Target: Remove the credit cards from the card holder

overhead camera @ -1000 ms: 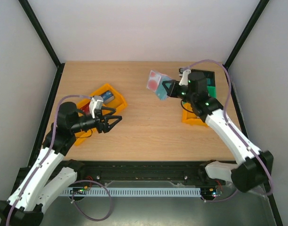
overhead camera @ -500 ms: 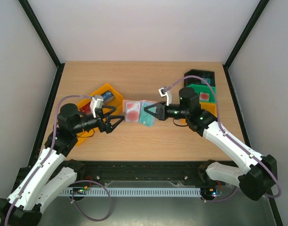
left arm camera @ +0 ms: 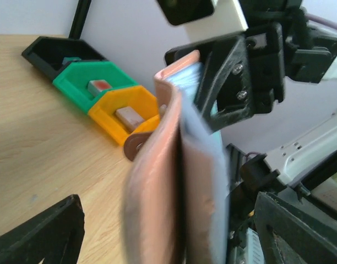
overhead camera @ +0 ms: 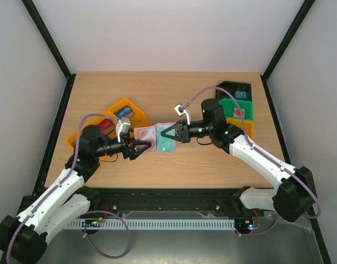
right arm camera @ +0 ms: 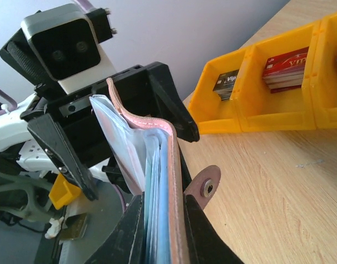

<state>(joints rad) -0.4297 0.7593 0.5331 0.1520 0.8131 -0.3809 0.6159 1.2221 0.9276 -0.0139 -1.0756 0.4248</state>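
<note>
Nearest the arm bases, the left claw (overhead camera: pixel 137 148) stands wide open over the middle of the desk (overhead camera: pixel 174 88). It has one finger on each side of the card holder (overhead camera: pixel 148 133), and in the left wrist view both are well clear of its faces. The holder stands on edge between the two arms, brownish-pink outside and slightly parted at the top. The right claw (overhead camera: pixel 168 135) meets it from the other side and is clamped on it, with a finger pressed against each outer face in its own camera. Inside the fold, the edges of the credit cards (right arm camera: pixel 153 220) show as pale blue and white layers, tucked in. From above, a teal patch sits at the right claw's end. A small strap (right arm camera: pixel 206 188) with a stud sticks out from the holder, high above the wood. Farther left lies a row of orange bins (overhead camera: pixel 138 116) with red and blue cards in them. Farther right, an orange bin (overhead camera: pixel 250 127), a green bin (overhead camera: pixel 223 104) and a black bin (overhead camera: pixel 234 87) run toward the back edge.
</note>
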